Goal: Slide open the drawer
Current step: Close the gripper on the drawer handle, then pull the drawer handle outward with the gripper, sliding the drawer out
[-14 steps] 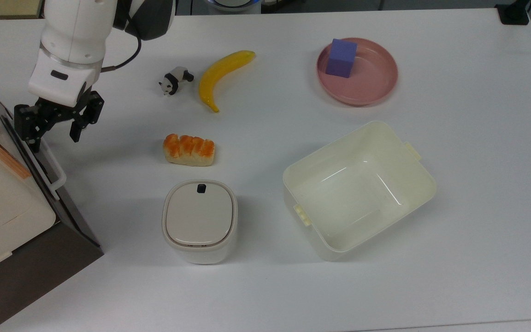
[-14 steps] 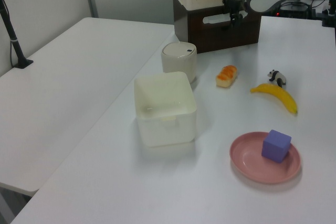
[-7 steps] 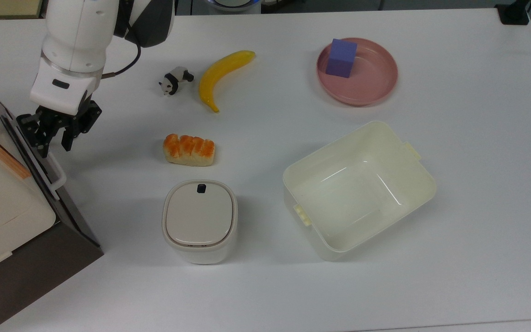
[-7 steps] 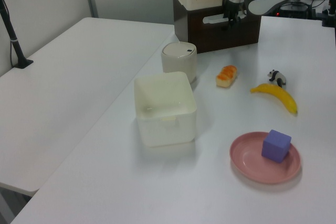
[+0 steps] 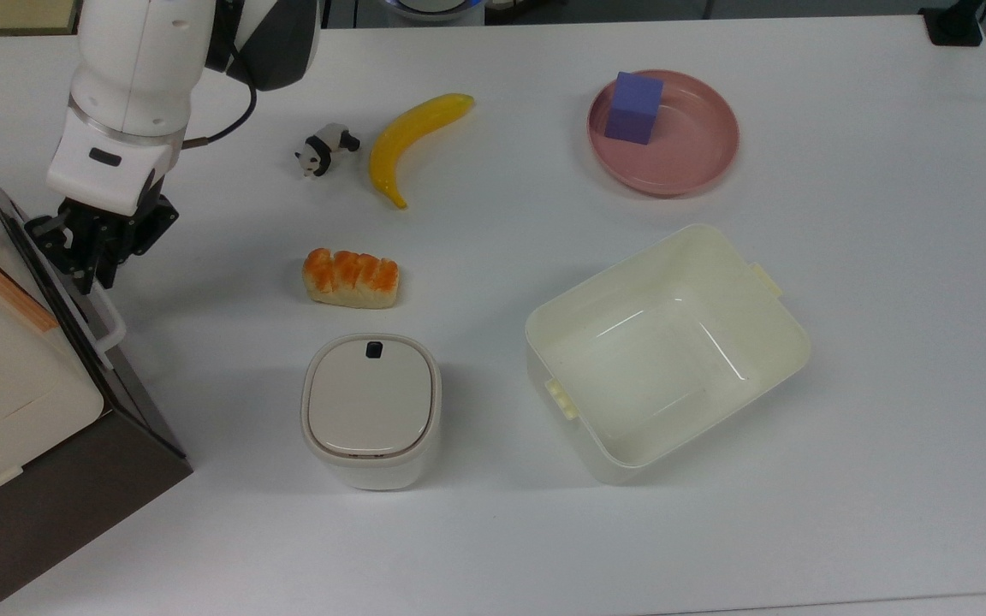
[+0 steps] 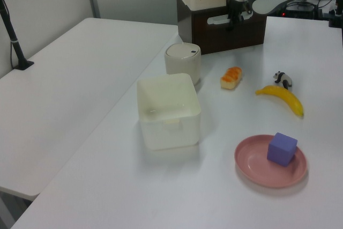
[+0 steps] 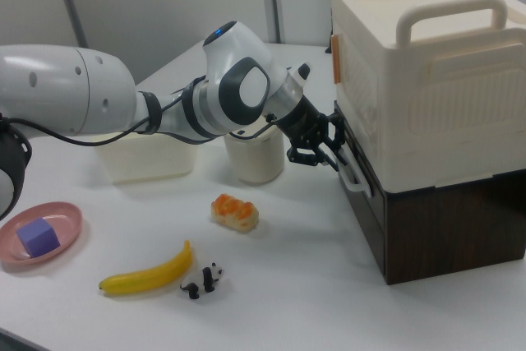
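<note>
Fingers clamped on the handle now!
The drawer (image 5: 129, 389) sits at nine o'clock in the top view, front flush; since a second ago the gripper (image 5: 86, 261) has swung in and gone from spread to pinching its white handle (image 5: 108, 321).

Bright even overhead light, soft short shadows, faint sheen on the white table (image 5: 844, 479), slightly soft focus

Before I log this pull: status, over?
Tool shut on handle. Drawer not visibly out yet. Bread sits nearest, off to the side.
</note>
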